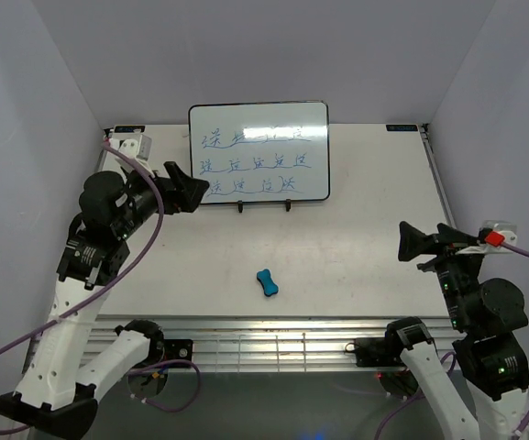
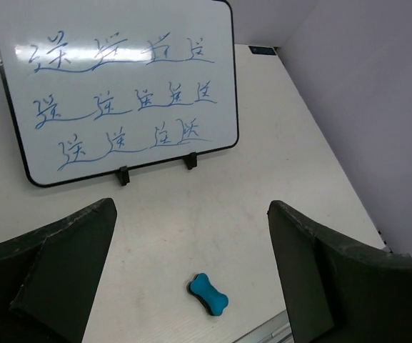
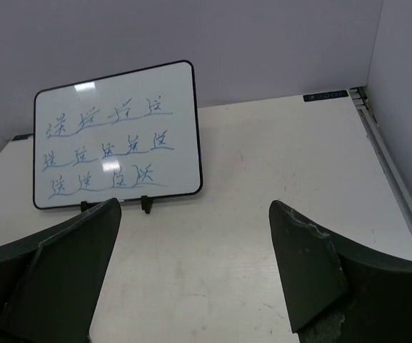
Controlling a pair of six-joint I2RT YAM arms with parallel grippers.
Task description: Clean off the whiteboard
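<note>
**Top external view.** The large glossy white whiteboard [image 1: 258,151], with rounded corners and a thin black frame, stands at the far middle of the pale flat desk [image 1: 356,211]. It is propped on two small black feet, probably so that you can reach its face from the near side. Its long axis runs left to right. Its written face, bearing three rows of blue handwriting, points toward the near edge and your arms. The black two-finger left gripper [image 1: 189,183] overlaps the board's lower left corner in this view, with jaws apart and empty. The black two-finger right gripper [image 1: 403,243] hangs at the near right, well apart from the board, also parted and empty. The small blue bone-shaped eraser [image 1: 267,282] lies flat on the desk between the arms, nearer than the board. You will likely need to pick it up first.

**Left wrist view.** The left gripper [image 2: 191,207] shows its fingers spread wide, clearly apart from the whiteboard [image 2: 120,86]. The board leans back on its two feet, top edge farthest. The eraser [image 2: 208,294] lies diagonally near the desk's near edge.

**Right wrist view.** The right gripper [image 3: 195,205] is spread and holds nothing. The whiteboard [image 3: 116,139] sits far and to the left, face toward you, with all three rows unerased. The eraser is not in view here.
</note>
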